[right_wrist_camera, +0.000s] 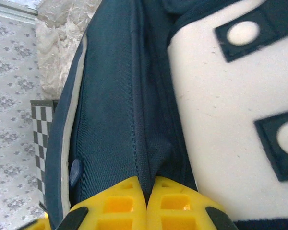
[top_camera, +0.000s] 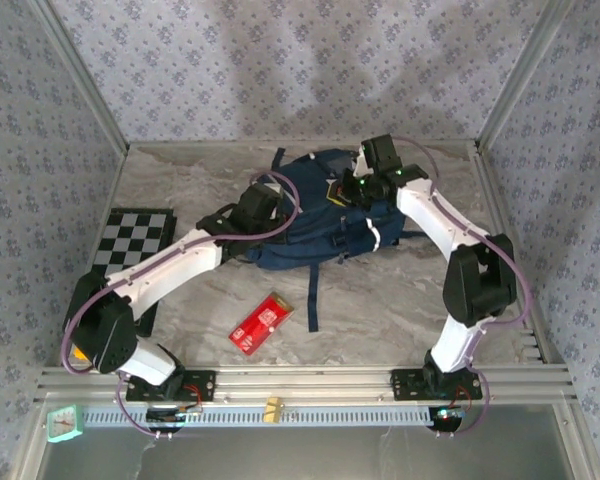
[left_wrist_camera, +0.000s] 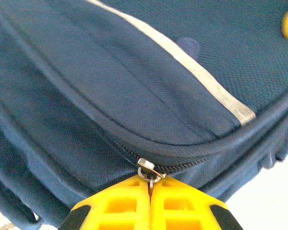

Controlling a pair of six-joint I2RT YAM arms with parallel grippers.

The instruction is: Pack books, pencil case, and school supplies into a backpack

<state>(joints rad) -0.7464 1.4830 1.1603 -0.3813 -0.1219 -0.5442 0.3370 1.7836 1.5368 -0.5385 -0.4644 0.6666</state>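
The backpack [top_camera: 315, 215] lay at the far middle of the table [top_camera: 400, 300]. The left gripper [left_wrist_camera: 150, 186] was pinched shut on its zipper pull [left_wrist_camera: 149, 171], and the right gripper [right_wrist_camera: 147, 186] was clamped shut on a fold of its fabric. The red packet [top_camera: 261, 322] lay unpacked on the near table, so packing looked unfinished.

backpack [top_camera: 320, 230] blocking mid-table, bare tabletop [top_camera: 380, 310] around red packet [top_camera: 261, 323], strap [top_camera: 312, 300] apparently trailing

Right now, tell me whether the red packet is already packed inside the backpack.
No, the red packet lies in the open on the table, on the near side of the backpack.
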